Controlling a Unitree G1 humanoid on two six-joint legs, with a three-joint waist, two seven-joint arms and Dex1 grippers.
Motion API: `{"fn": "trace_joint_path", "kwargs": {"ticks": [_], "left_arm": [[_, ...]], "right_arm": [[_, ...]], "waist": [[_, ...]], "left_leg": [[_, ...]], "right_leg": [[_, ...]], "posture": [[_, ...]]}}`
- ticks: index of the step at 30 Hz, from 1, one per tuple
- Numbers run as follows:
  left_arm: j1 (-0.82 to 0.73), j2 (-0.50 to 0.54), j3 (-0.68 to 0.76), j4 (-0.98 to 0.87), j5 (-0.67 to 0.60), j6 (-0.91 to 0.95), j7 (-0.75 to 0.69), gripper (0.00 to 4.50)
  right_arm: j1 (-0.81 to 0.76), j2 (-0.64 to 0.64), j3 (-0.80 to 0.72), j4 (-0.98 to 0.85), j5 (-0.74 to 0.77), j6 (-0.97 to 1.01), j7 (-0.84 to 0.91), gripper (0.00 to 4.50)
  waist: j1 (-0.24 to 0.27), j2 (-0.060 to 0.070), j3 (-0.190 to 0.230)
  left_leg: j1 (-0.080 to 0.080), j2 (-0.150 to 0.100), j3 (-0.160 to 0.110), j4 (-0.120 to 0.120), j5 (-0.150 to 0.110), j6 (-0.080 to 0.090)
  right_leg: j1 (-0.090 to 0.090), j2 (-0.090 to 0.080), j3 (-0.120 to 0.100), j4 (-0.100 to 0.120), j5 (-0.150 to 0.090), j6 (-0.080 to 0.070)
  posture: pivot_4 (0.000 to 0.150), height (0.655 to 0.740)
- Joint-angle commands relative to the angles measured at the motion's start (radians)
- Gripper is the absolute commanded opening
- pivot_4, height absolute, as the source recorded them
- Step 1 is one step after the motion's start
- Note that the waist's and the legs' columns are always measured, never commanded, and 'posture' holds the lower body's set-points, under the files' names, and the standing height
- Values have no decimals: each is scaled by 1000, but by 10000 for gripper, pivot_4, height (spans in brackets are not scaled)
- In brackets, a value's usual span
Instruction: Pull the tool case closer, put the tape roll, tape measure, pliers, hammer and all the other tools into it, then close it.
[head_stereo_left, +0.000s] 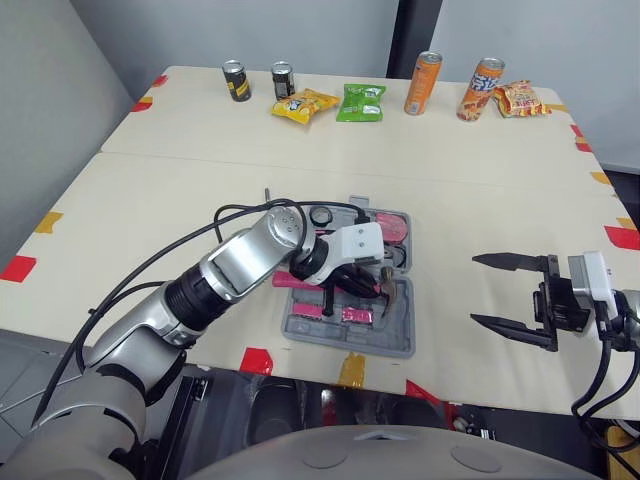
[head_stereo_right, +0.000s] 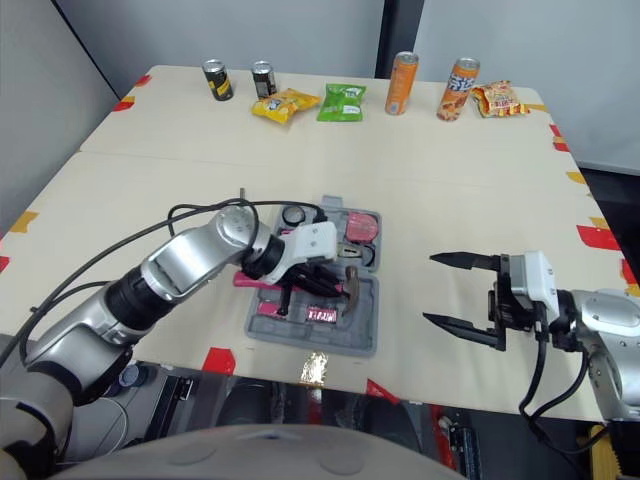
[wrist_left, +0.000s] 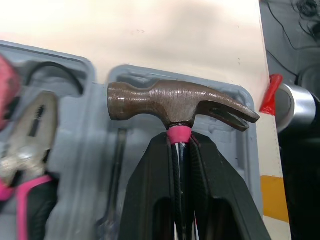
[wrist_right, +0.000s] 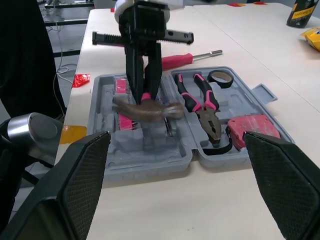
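The grey tool case (head_stereo_left: 395, 345) lies open near the table's front edge. My left gripper (wrist_left: 180, 145) is shut on the pink neck of the hammer (wrist_left: 175, 102), whose steel head hangs just above the case's front half (wrist_right: 150, 165). In the other half lie the pink-handled pliers (wrist_right: 202, 102), a black tape roll (wrist_right: 219, 77) and a red tape measure (wrist_right: 252, 127). A pink screwdriver (wrist_right: 185, 59) rests on the table beside the case, under my left arm. To the right of the case, my right gripper (head_stereo_left: 475, 290) stands open above bare table, its fingers pointing at the case.
Along the far side of the table stand two dark cans (head_stereo_left: 237, 80), a yellow snack bag (head_stereo_left: 305, 104), a green bag (head_stereo_left: 361, 102), two orange cans (head_stereo_left: 423, 82) and another snack bag (head_stereo_left: 520, 98). Red and yellow tape marks dot the table's edges.
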Motion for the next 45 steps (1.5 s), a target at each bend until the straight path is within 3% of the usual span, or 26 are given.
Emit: {"fn": "trace_joint_path", "kwargs": {"ticks": [1, 17, 32, 33, 40, 45], "left_arm": [[-32, -10, -23, 6, 22, -11, -18, 174], [-68, -110, -104, 118, 107, -33, -27, 174], [-83, -147, -102, 160, 106, 7, -60, 174], [-82, -146, -102, 158, 107, 9, -61, 10135], [-79, -146, -97, 147, 116, 18, -49, 34207], [-95, -132, -68, 112, 98, 27, -62, 34207]], "right_arm": [[3, 4, -13, -38, 9, -16, -3, 45000], [24, 5, -19, -34, 5, -31, -7, 45000], [31, 16, -10, -39, 2, -44, -23, 45000], [32, 16, -10, -39, 2, -45, -24, 45000], [36, 20, -8, -39, 0, -50, -27, 45000], [36, 19, -8, -37, 1, -52, -24, 45000]], "waist": [[1, 0, 0], [5, 0, 0], [8, 1, 0], [7, 1, 0], [8, 1, -1], [5, 1, -1]], "left_leg": [[0, 0, 0, 0, 0, 0], [0, -1, 0, 1, 0, 0], [0, -1, 0, 2, 0, 0], [0, -1, 0, 2, 0, 0], [0, -1, 0, 2, 0, 0], [0, -1, 0, 2, 0, 0]], "right_leg": [[0, 0, 0, 0, 0, 0], [0, 1, 0, 1, 0, 0], [0, 3, 1, 1, 0, 0], [0, 3, 1, 1, 0, 0], [1, 2, 1, 2, 0, 0], [1, 2, 1, 2, 0, 0]], "posture": [[1500, 7385], [1500, 7385], [1500, 7385], [1500, 7385], [1500, 7385], [1500, 7385]]}}
